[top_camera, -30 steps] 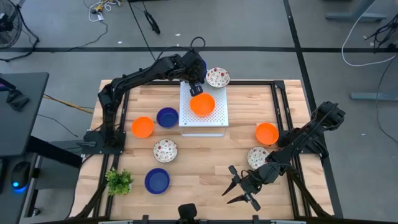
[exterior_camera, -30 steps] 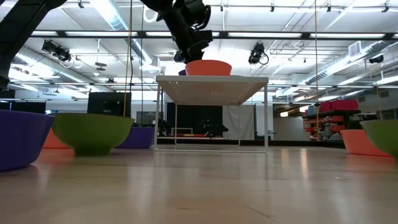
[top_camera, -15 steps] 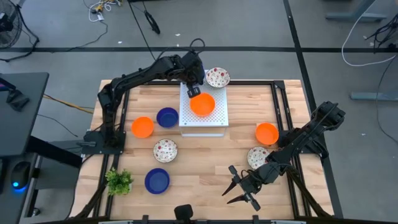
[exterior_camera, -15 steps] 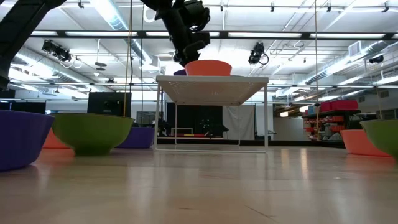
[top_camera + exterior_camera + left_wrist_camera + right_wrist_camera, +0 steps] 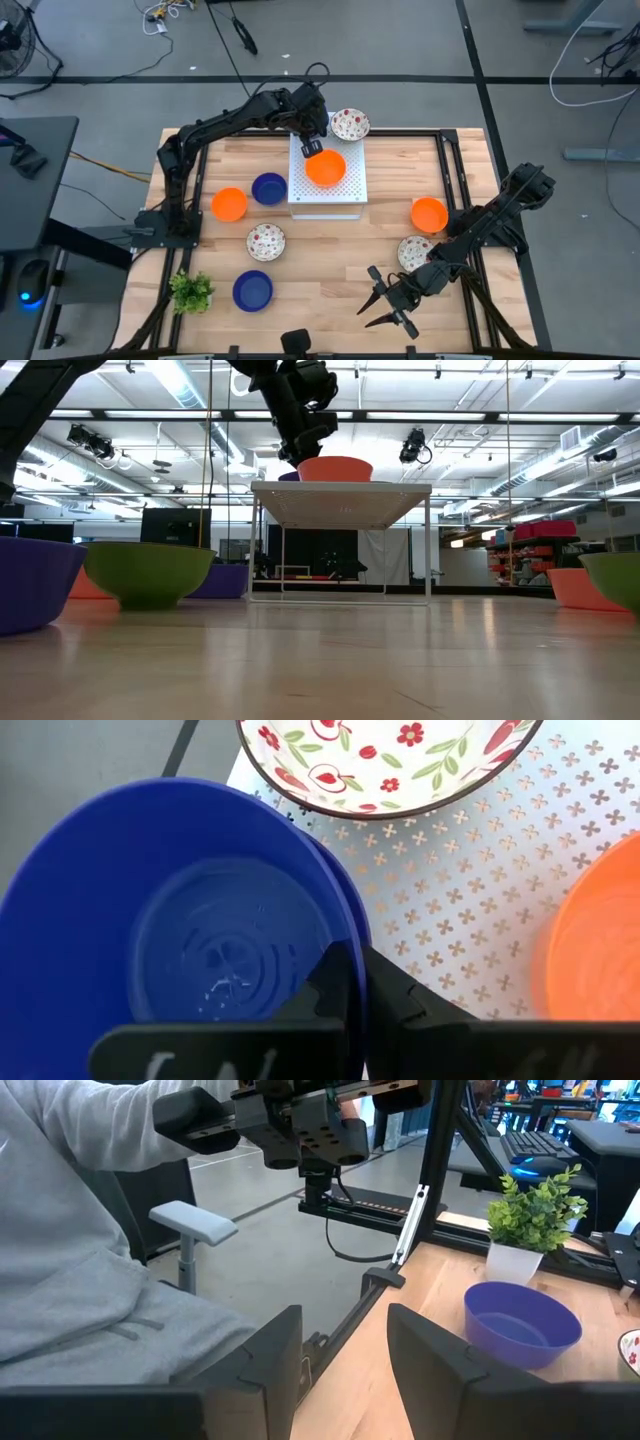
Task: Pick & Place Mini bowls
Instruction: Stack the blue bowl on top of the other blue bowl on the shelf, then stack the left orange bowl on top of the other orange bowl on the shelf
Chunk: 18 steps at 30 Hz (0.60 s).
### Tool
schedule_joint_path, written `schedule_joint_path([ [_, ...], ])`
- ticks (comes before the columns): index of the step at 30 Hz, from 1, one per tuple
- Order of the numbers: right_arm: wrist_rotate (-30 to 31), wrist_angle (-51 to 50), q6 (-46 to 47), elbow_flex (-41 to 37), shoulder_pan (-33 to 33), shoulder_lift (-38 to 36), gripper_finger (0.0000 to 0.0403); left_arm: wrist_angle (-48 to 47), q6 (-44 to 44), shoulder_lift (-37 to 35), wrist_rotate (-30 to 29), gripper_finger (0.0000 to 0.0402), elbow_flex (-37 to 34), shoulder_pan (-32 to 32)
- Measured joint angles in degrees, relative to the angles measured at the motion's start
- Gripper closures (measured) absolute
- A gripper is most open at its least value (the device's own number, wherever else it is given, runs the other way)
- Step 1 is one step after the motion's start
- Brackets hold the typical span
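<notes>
My left gripper point(image 5: 312, 147) is at the far left corner of the white perforated board point(image 5: 342, 196), shut on a blue mini bowl point(image 5: 200, 920). In the high view the arm hides that bowl. An orange bowl point(image 5: 326, 168) sits on the board beside the gripper, and a speckled bowl point(image 5: 350, 124) sits at the board's far edge. More bowls rest on the table: blue point(image 5: 268, 188), orange point(image 5: 230, 204), speckled point(image 5: 265, 241), blue point(image 5: 252, 291), orange point(image 5: 429, 214) and speckled point(image 5: 413, 252). My right gripper point(image 5: 385, 305) waits open near the table's near edge. My left gripper pinches the blue bowl's rim point(image 5: 352, 935) on the side next to the orange bowl, with one finger inside the bowl and one finger point(image 5: 400, 995) outside. It comes from above. The bowl is upright over the board's far left corner; whether it rests there I cannot tell.
A small green plant point(image 5: 190, 291) stands at the near left corner. The black frame point(image 5: 455, 170) runs along the table's right side. In the right wrist view a person's grey sleeve point(image 5: 90, 1280) shows beyond the table's edge. Bare wood point(image 5: 330, 260) lies near the table's middle.
My left gripper, with the blue bowl, has sunk a little toward the board and shifted slightly toward the table's left. It has stayed shut on the bowl.
</notes>
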Motion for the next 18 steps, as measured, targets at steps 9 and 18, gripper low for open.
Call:
schedule_joint_path([
  [9, 0.0, 0.0, -0.02, 0.0, 0.0, 0.0, 0.0253, 0.18, -0.31, 0.0, -0.59, 0.0343, 0.0, 0.0],
  [18, 0.0, 0.02, 0.26, 0.0, -0.02, 0.0, 0.0253, 0.25, -0.33, 0.0, -0.43, 0.0322, 0.0, 0.0],
])
